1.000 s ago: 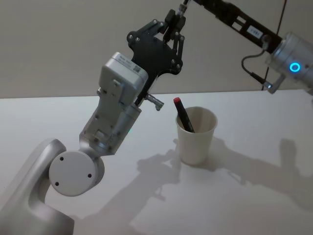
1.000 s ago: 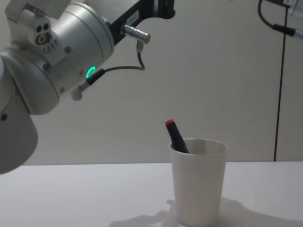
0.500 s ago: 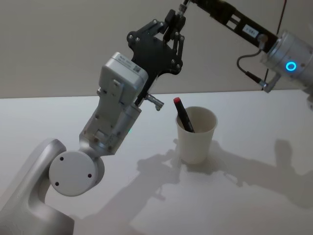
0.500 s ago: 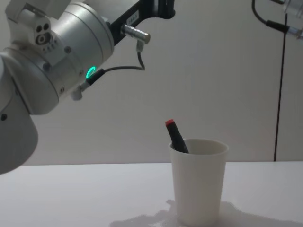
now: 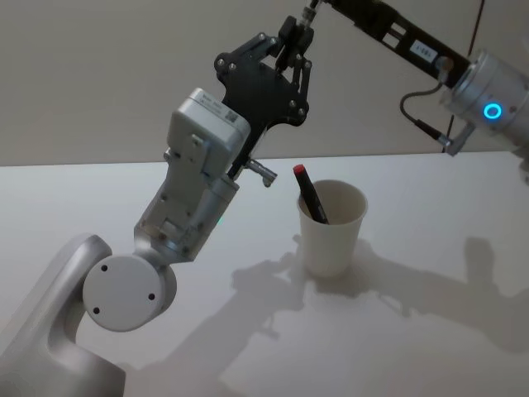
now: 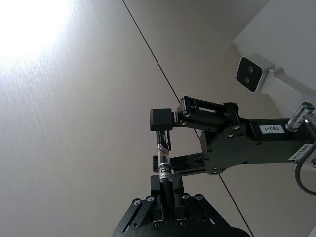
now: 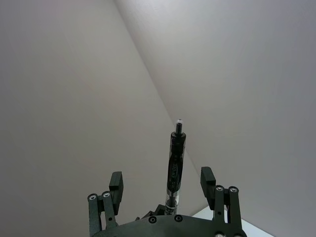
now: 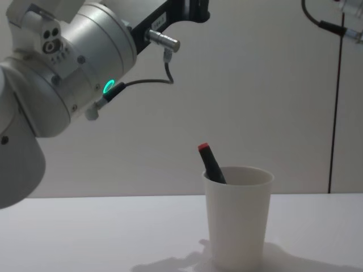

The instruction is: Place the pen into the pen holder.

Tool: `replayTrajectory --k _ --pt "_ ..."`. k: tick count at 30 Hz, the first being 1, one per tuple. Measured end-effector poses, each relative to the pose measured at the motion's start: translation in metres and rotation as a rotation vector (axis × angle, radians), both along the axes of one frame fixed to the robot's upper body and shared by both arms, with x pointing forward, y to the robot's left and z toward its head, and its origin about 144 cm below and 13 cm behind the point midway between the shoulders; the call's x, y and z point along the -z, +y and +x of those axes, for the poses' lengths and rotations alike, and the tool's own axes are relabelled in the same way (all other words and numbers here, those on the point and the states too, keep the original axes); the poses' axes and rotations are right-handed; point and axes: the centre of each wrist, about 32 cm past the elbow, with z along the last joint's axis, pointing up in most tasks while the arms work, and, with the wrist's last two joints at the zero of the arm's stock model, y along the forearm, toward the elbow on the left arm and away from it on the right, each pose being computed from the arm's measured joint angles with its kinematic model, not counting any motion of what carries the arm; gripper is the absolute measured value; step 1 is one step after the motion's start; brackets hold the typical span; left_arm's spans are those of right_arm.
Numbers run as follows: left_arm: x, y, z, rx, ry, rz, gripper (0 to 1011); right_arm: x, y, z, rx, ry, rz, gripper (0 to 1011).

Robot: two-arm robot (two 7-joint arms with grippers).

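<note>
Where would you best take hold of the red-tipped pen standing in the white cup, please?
Grip the pen on its black shaft just below the red tip, coming from above: it leans left against the cup rim, its lower part hidden inside.

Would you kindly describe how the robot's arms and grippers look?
The left arm has rounded silver-white housings, a green ring light and a black cable. The right arm is silver-white, with a blue ring light and black cable. The left gripper and right gripper are black linkages with screws; the right's carries a white label, 183-1.
</note>
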Motion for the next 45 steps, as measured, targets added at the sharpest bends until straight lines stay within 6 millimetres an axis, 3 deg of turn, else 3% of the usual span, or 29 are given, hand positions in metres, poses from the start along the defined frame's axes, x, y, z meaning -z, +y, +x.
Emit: replayTrajectory --k 33,41,45 --pt "0.0000 0.0000 0.0000 0.000 0.000 0.000 138 0.0011 -0.0012 0.0032 0.021 0.006 -0.015 999" --pt "0.0000 0.0000 0.0000 0.000 0.000 0.000 138 0.0012 -0.0011 0.0039 0.021 0.006 -0.016 836" --pt "0.0000 0.0000 0.0000 0.000 0.000 0.000 138 0.0012 -0.0011 0.0041 0.021 0.006 -0.016 707"
